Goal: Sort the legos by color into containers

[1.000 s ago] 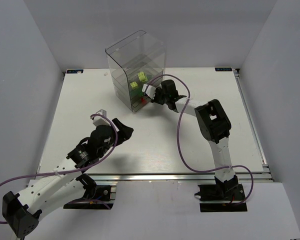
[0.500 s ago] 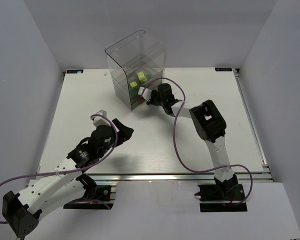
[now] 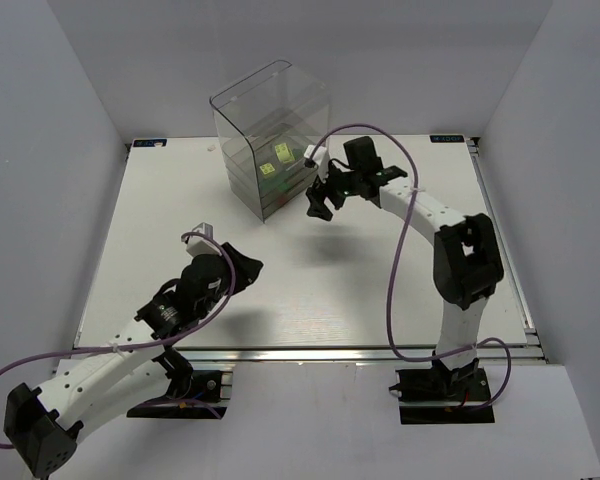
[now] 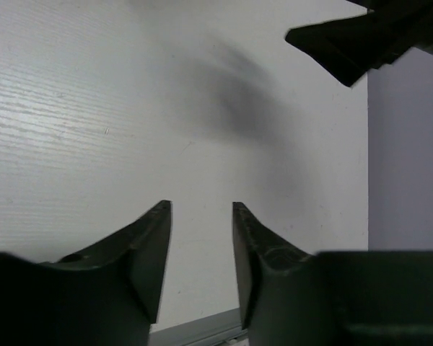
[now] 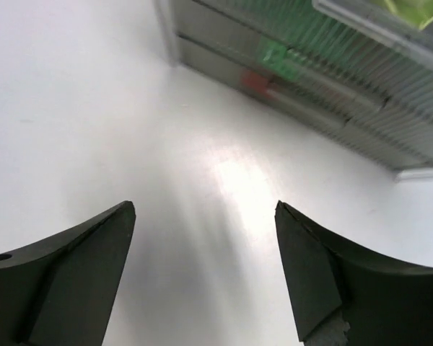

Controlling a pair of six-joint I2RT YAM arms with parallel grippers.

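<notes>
Your right jaws stand wide open and empty near the drawers; your left jaws, narrowly parted, hold nothing above the surface.

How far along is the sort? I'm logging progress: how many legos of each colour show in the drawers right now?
Yellow-green legos: 2
Green lego: 1
Red lego: 1
Total: 4 showing through the drawers. The green and red are blurred, so more may be hidden.
</notes>
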